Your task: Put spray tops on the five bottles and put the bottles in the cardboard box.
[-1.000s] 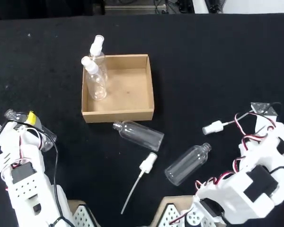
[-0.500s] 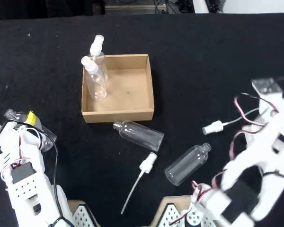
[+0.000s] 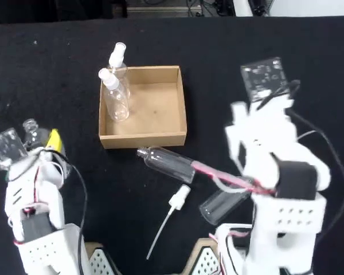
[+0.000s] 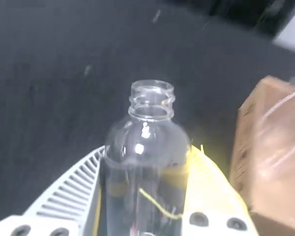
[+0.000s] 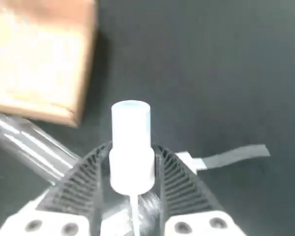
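Your left gripper [image 4: 146, 155] pinches an uncapped clear plastic bottle [image 4: 148, 129] while your right gripper [image 5: 132, 151] clamps a white spray top [image 5: 131, 123].

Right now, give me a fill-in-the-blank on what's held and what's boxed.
The left gripper is shut on a bottle with ___ top on its neck.
The right gripper is shut on a spray top; ___ more lie loose on the table.
The cardboard box holds ___ capped bottles.
Missing: no; two; two.
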`<state>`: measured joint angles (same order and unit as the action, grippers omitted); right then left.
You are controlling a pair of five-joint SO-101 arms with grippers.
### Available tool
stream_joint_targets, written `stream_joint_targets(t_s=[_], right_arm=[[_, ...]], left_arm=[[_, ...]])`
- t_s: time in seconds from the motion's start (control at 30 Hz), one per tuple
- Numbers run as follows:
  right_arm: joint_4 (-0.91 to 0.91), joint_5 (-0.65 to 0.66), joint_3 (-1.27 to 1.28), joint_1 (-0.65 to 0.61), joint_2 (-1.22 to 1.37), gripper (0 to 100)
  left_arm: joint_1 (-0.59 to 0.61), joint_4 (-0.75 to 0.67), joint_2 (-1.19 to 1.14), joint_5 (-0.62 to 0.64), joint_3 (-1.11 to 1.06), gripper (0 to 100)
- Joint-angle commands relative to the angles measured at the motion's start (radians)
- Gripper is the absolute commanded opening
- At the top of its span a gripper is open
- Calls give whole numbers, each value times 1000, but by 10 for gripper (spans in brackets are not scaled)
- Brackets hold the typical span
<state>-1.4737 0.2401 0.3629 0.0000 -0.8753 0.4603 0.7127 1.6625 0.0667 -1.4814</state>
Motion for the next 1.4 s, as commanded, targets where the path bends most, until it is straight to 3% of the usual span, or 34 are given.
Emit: stream_joint_targets(t_s=[0.0,0.2,0.47,0.63,0.83,1.2,1.37], right_arm=[[72,-101,-99,-170,-35,11],[265,-219,-133,-364,-38,11],[614,-362,-128,-465,-35,11],[789,-382,-127,-505,-33,11],[815,-377,-127,-506,-35,11],[821,-377,-127,-506,-35,11],[821,-377,-127,-509,-35,12]], left_arm=[[-67,12,167,-61,-33,33],[-145,-5,133,-75,-25,33],[-240,-8,166,-81,-22,34],[-314,-167,166,-75,-110,34],[-306,-391,166,-74,-220,30],[-317,-508,166,-78,-219,33],[-472,-509,164,-81,-219,31]])
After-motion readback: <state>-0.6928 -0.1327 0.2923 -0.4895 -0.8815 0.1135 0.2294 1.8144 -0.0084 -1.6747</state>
